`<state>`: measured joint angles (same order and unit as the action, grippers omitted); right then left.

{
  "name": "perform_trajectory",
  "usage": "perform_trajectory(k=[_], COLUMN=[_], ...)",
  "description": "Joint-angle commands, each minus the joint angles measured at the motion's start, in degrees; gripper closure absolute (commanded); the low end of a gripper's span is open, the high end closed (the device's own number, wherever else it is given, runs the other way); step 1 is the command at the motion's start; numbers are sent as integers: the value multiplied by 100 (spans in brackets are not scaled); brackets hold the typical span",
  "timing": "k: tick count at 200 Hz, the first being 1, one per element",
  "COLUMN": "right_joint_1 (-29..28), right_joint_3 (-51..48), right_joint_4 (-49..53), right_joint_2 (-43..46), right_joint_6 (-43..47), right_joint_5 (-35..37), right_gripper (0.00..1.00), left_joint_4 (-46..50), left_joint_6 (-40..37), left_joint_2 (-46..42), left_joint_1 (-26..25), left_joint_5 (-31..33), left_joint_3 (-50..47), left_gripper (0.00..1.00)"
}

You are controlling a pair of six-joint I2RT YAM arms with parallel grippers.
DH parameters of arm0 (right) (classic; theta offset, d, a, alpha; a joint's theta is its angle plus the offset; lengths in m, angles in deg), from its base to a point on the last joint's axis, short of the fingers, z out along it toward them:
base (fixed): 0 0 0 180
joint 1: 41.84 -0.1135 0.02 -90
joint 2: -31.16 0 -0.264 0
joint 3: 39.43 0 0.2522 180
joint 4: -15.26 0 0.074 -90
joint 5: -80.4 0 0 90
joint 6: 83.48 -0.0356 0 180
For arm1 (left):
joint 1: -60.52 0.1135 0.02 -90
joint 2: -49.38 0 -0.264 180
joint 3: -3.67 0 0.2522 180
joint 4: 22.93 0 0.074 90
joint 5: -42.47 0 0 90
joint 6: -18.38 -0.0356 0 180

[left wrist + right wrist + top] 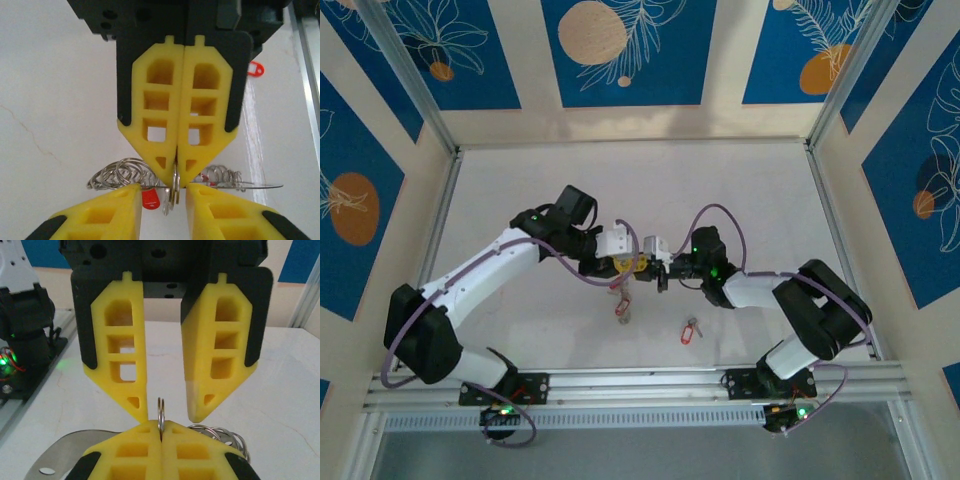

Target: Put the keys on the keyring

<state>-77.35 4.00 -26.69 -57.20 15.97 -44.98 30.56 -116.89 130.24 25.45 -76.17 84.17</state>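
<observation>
Chunky yellow plastic fingers (157,100), windowed and black-backed, meet nose to nose over the keyring (122,175), a tangle of thin silvery wire loops beside a glossy red tag (150,198). One spare key (691,330) with its own red tab lies alone nearer the front. It's all on a pale, matte, faintly cracked table (520,190), framed by aluminium rails (640,380) and blue-and-cream leaf-print panels (620,50). The right gripper (161,427) is pinched tight on a thin silvery ring (161,410) seen edge-on, and the left gripper (169,417) stands partly open, straddling that ring and not visibly touching it.
</observation>
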Motion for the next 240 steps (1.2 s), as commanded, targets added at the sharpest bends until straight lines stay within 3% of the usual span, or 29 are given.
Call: perform_trajectory(k=[1,22,111,196,217,240], right_joint_1=[122,207,178,140,138,124], right_joint_3=[-174,-252,-12,53,84,95], right_joint_4=[-1436,-2430,-2443,-2437,-2417,-2290], right_joint_2=[-166,-426,-452,-408,-408,-391], right_joint_6=[-731,-1314,-1346,-1324,-1324,-1219], right_joint_5=[-436,-371,-675,-561,-584,-586], right_gripper=[100,100,100,100,100,100], left_joint_4=[-455,-674,-1567,-1340,-1235,-1253], left_joint_6=[138,117,671,578,503,500], left_joint_2=[-393,-636,-797,-502,-477,-504], left_joint_1=[140,255,585,580,580,580], left_joint_5=[-672,-1205,-1630,-2084,-2084,-1978], left_joint_3=[-311,-571,-869,-771,-752,-735], left_gripper=[71,71,72,75,82,100])
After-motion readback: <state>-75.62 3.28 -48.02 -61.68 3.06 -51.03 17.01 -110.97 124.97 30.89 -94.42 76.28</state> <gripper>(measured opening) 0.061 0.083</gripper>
